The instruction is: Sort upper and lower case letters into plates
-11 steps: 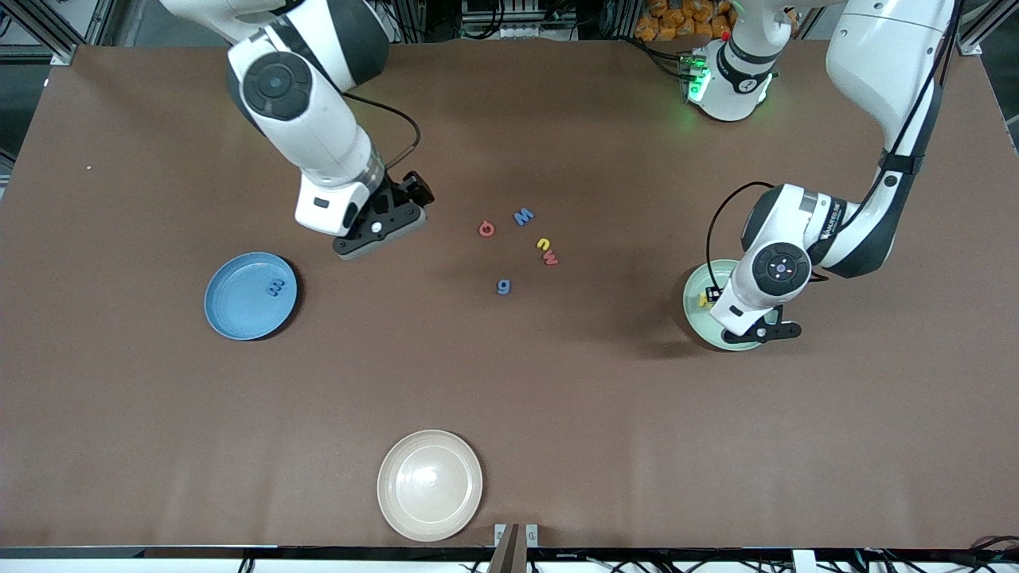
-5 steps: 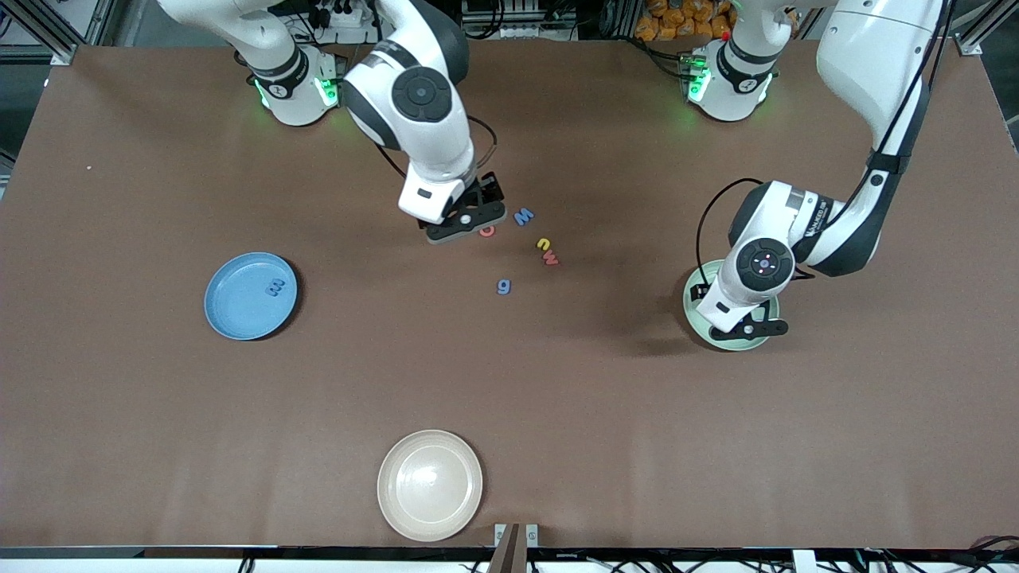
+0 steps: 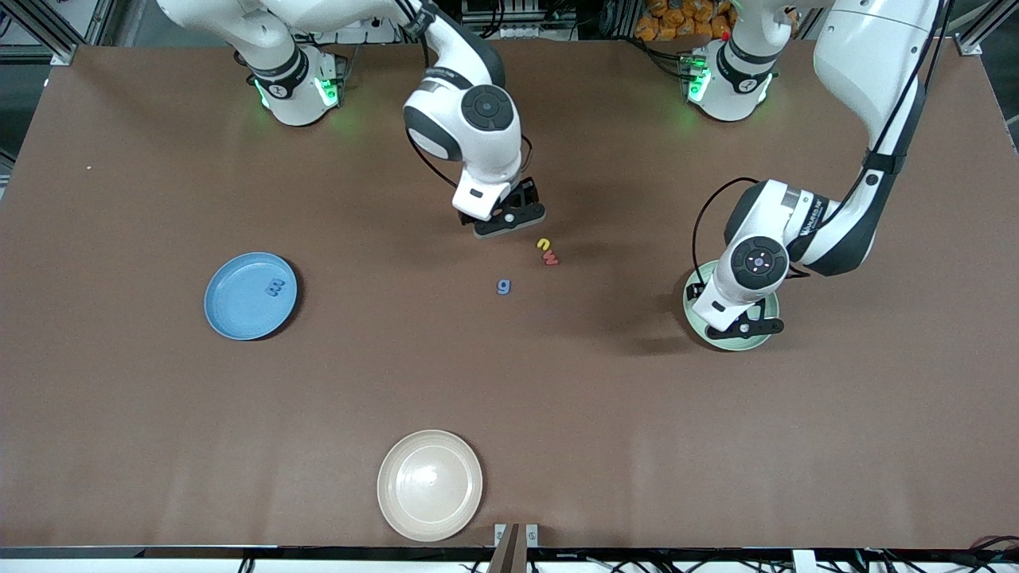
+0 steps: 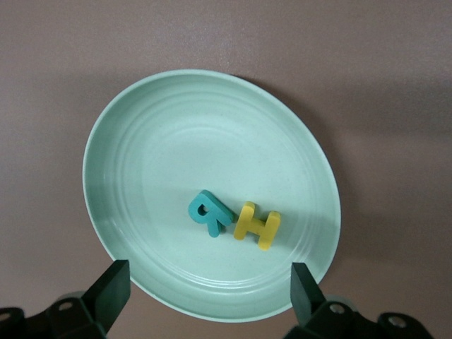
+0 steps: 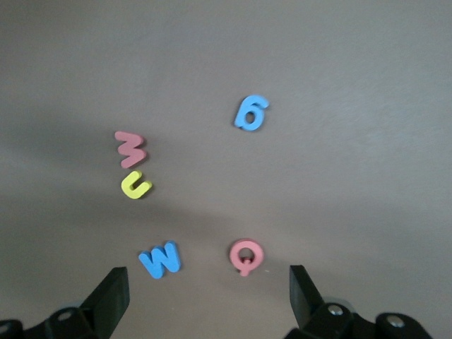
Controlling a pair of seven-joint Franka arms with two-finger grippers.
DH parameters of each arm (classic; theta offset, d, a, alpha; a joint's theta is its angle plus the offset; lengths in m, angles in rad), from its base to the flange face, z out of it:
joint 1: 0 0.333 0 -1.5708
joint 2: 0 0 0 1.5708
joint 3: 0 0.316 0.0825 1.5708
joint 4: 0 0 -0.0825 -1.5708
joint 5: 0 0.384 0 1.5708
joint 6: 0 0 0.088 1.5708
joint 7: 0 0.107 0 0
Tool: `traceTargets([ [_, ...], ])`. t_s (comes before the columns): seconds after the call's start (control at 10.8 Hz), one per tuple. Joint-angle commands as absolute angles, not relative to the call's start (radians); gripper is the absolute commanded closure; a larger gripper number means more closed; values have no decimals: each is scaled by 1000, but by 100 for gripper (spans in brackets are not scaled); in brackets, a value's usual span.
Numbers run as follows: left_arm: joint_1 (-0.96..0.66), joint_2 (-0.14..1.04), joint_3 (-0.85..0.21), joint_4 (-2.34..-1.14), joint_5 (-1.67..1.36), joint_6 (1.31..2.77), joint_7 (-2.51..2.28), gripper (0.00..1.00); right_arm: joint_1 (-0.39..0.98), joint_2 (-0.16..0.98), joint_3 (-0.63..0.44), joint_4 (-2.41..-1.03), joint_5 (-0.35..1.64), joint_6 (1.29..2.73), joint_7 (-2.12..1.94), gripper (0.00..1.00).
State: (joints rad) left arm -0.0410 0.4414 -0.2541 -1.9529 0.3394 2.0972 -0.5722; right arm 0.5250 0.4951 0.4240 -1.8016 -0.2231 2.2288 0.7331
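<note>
My right gripper (image 3: 509, 224) hangs open over a blue W (image 5: 160, 259) and a pink Q (image 5: 244, 254), which lie between its jaws (image 5: 208, 289) in the right wrist view and are hidden in the front view. A yellow u (image 3: 544, 243), a red w (image 3: 550, 258) and a blue g (image 3: 503, 286) lie just nearer the front camera. My left gripper (image 3: 744, 328) is open above the mint plate (image 3: 691, 306), holding nothing (image 4: 210, 286). In that plate (image 4: 162, 141) lie a teal R (image 4: 210, 212) and a yellow H (image 4: 257, 224). The blue plate (image 3: 235, 310) holds a blue m (image 3: 275, 287).
A beige plate (image 3: 430, 485) sits near the table's front edge, nearer the front camera than the loose letters. Bare brown tabletop lies between the three plates. Both arm bases stand along the edge farthest from the front camera.
My right arm has swung from beside the blue plate to above the loose letters, now covering the Q and W in the front view. My left gripper stays over the mint plate, barely shifted.
</note>
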Motion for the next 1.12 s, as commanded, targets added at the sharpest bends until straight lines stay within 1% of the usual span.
traceTargets([
  [0.0,-38,422,-259,-1974,357,2108,-600,0,557,557,428,-1787,-314,2281,822,0],
  [0.09,-40,422,-258,-1974,357,2108,-600,0,566,586,428,-1787,-349,2321,868,0],
  [0.19,-38,422,-258,-1976,356,2108,-601,0,571,600,428,-1787,-380,2330,877,0],
  [0.46,-40,423,-259,-1974,356,2108,-601,0,583,649,428,-1787,-387,2344,868,0],
  [0.74,-41,423,-259,-1974,356,2108,-614,0,603,661,428,-1792,-387,2381,861,1],
  [1.02,-41,423,-259,-1974,356,2108,-614,0,614,667,428,-1792,-388,2384,821,2],
])
